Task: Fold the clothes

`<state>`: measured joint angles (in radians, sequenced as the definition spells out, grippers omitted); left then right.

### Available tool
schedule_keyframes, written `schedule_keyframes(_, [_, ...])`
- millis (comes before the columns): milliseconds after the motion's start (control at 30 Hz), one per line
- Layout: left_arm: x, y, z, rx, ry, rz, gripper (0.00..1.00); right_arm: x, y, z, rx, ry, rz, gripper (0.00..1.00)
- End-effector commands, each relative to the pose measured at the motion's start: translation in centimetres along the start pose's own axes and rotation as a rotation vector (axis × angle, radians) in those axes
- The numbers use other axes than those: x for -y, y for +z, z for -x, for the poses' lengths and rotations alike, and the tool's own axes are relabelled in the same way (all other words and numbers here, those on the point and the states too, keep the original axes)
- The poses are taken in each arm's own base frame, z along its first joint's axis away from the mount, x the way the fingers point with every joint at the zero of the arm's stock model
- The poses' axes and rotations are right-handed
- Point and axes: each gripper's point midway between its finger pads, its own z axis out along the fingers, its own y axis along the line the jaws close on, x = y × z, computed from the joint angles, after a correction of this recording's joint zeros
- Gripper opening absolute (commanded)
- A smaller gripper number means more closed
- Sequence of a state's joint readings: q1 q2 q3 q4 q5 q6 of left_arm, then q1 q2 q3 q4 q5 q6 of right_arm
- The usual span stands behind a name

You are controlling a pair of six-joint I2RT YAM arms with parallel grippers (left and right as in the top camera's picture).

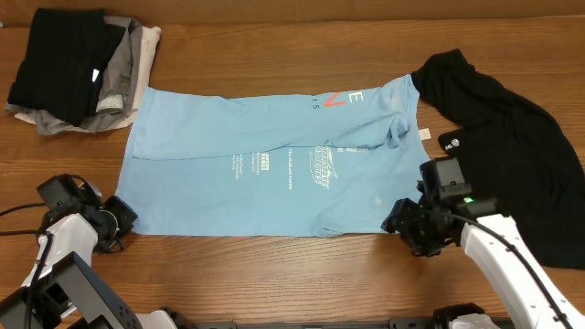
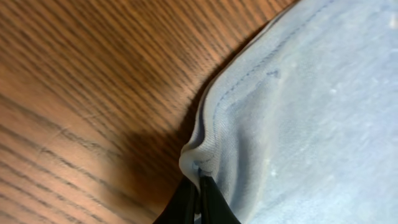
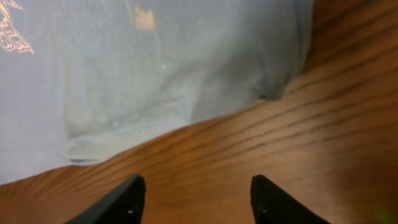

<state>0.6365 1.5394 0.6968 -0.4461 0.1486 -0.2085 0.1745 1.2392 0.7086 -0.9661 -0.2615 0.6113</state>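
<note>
Shirt: your blue shirt (image 1: pixel 265 160) lies spread flat on the table (image 1: pixel 274 274) | Left: your left gripper (image 2: pixel 199 191) is pinched on its near-left hem corner | Right: your right gripper (image 3: pixel 196 186) is spread wide over bare wood, just short of the near-right edge | Beside: black garment (image 1: pixel 512 155) touches the shirt's right end

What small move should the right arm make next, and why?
Probably ease the right gripper forward onto the near hem of the blue shirt and close: its jaws stand open over bare table, just short of the fabric, while the left gripper pinches its own corner.
</note>
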Motion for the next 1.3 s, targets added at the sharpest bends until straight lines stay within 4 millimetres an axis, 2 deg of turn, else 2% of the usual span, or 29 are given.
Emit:
schedule_keyframes(0, [0.5, 0.4, -0.6, -0.022, -0.009, -0.03, 0.04, 0.8, 1.2, 0.1, 0.032, 0.059, -0.038, 0.56])
schedule_keyframes(300, [0.5, 0.4, -0.7, -0.023, -0.009, -0.03, 0.04, 0.6, 3.3, 2.8, 0.114, 0.072, -0.069, 0.56])
schedule_keyframes(467, [0.4, 0.4, -0.8, -0.028, -0.01, -0.028, 0.04, 1.9, 5.3, 2.1, 0.033, 0.096, -0.139, 0.56])
schedule_keyframes(600, [0.4, 0.4, -0.8, -0.029, -0.01, -0.029, 0.04, 2.3, 5.8, 1.5, 0.002, 0.125, -0.157, 0.55])
schedule_keyframes(667, [0.4, 0.4, -0.8, -0.029, -0.01, -0.028, 0.04, 2.2, 5.9, 1.7, 0.008, 0.124, -0.151, 0.51])
schedule_keyframes(733, [0.4, 0.4, -0.8, -0.029, -0.01, -0.028, 0.04, 2.1, 5.9, 1.8, 0.013, 0.123, -0.148, 0.4])
schedule_keyframes(867, [0.4, 0.4, -0.8, -0.029, -0.01, -0.028, 0.04, 2.3, 5.8, 1.9, 0.02, 0.122, -0.156, 0.06])
schedule_keyframes(1100, [0.4, 0.4, -0.8, -0.028, -0.01, -0.028, 0.04, 2.7, 5.3, 1.2, -0.009, 0.133, -0.183, 0.04])
schedule_keyframes(1267, [0.4, 0.4, -0.8, -0.028, -0.009, -0.028, 0.04, 3.1, 3.1, 0.2, -0.036, 0.146, -0.209, 0.04])
